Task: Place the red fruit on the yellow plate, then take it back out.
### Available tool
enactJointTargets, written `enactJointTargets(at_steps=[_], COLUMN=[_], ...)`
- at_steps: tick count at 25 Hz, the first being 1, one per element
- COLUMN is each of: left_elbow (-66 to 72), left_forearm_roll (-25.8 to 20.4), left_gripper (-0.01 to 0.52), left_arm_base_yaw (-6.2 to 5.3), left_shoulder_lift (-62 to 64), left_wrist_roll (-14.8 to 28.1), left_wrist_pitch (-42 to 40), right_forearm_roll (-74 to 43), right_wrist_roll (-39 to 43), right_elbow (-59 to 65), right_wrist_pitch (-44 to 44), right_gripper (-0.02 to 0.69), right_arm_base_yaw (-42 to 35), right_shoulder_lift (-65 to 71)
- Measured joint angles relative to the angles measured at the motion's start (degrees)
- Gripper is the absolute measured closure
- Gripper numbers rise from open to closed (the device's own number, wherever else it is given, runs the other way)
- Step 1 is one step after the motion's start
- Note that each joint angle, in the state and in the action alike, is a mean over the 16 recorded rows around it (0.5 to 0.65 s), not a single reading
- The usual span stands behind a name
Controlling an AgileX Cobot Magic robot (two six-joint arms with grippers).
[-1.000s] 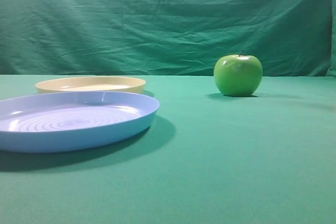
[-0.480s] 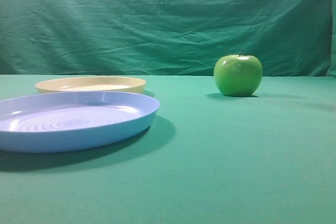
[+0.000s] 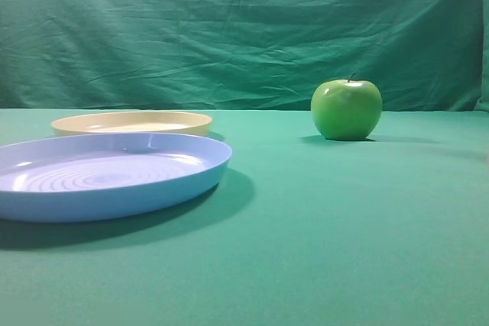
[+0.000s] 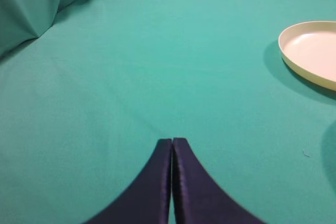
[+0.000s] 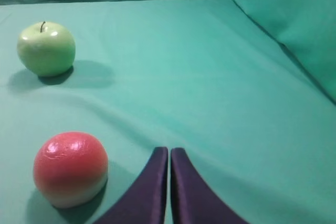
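On the surface, the ringed plate lies front left, the rimmed plate just behind it. The stemmed apple sits well apart to the right; the stemless fruit lies nearer the right end effector.

A green cloth covers my table. Behind it hangs a wrinkled green backdrop, evenly lit.

Yellow plate cut by the left wrist view's right edge — blue plate by the exterior's left edge.
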Motion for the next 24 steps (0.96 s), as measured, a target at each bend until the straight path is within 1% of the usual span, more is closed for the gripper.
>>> enactJointTargets(at_steps=[7,24], left_elbow=[0.0,0.0], left_forearm_roll=[0.0,0.0], left_gripper=[0.514,0.514], left_arm_base_yaw=[0.0,0.0], left_shoulder_lift=[0.0,0.0], left_wrist_roll=[0.0,0.0], left_wrist_pitch=[0.0,0.0], right_forearm_roll=[0.0,0.0], right_wrist_roll=[-1.6,-4.1], right_elbow=[0.7,0.7], right_wrist_pitch=[-1.5,-1.3], right_gripper=[0.665,0.665], right_arm_base_yaw=[0.0,-0.1], right_shoulder_lift=[0.0,0.0])
